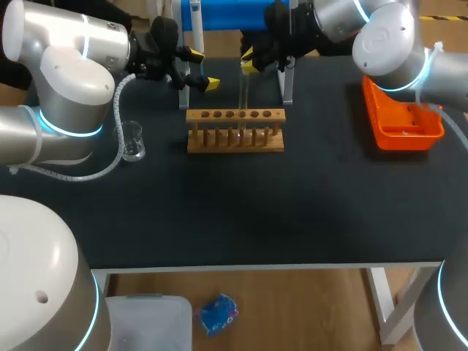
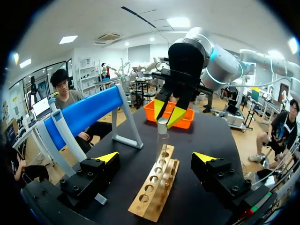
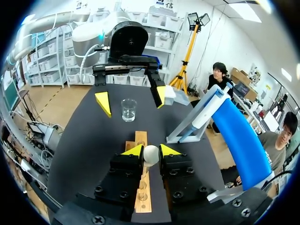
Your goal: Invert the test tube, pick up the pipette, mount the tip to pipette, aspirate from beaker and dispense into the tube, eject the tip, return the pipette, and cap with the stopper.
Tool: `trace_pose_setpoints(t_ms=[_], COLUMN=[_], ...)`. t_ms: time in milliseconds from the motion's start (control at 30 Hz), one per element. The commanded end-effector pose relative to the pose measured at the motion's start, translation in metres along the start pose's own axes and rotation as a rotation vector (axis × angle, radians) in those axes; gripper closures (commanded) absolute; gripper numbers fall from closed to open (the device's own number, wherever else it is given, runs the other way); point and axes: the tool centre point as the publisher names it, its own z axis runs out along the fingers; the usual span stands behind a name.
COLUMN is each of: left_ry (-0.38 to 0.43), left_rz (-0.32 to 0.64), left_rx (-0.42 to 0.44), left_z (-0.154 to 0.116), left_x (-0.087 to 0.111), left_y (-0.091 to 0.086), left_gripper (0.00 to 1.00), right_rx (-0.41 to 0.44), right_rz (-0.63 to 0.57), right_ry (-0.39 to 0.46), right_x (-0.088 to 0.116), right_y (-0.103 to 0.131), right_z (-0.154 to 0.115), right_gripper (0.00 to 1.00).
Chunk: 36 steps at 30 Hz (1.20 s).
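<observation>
In the head view, the test tube [image 1: 243,93] is seen as a thin clear line hanging from the right gripper [image 1: 248,64] over the wooden rack [image 1: 235,139], at the far middle of the black table [image 1: 256,212]. How the tube's upper end is shaped is not shown there. It is shown by the right wrist view, where a pale rounded end [image 3: 151,154] is pinched from two sides between that gripper's yellow tips, with the rack running away underneath.

The tube's full length is given best by the left wrist view. Its long axis stands upright, with the upper end [image 2: 162,125] clamped in the right gripper [image 2: 169,111] and the lower end pointing down at the far part of the rack [image 2: 157,187]. Whether the lower end sits in a hole or just above one cannot be told.

The left gripper [image 1: 204,69] is held beside the tube with its fingers spread wide and nothing between them. In its own view the yellow tips stand well apart on either side of the rack's near end. In the right wrist view the same gripper [image 3: 131,99] is seen head-on beyond the rack.

The glass beaker [image 1: 132,140] stands on the table to the left of the rack, under the left arm. It is hidden from the left wrist view but shows plainly ahead of the rack in the right wrist view [image 3: 128,110]. An orange tray [image 1: 380,117] lies well apart at the right — it is also seen behind the right gripper in the left wrist view.
</observation>
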Motion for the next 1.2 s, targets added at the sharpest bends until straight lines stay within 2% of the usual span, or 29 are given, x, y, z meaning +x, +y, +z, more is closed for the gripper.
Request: trace_pose_setpoints(t_ms=[33, 500, 1200], left_ry=[0.005, 0.005, 0.005], left_rz=[-0.001, -0.001, -0.001], left_rx=[-0.004, -0.004, -0.004], left_z=[0.0, 0.0, 0.0], left_x=[-0.001, -0.001, -0.001], left_y=[-0.001, -0.001, -0.001], left_gripper=[0.0, 0.0, 0.0], right_rx=[0.001, 0.011, 0.025], right_rz=[-0.002, 0.007, 0.031], right_ry=[0.0, 0.024, 0.038], right_x=[-0.001, 0.004, 0.012], right_y=[0.001, -0.006, -0.017], right_z=[-0.002, 0.009, 0.013], right_gripper=[1.0, 1.0, 1.0])
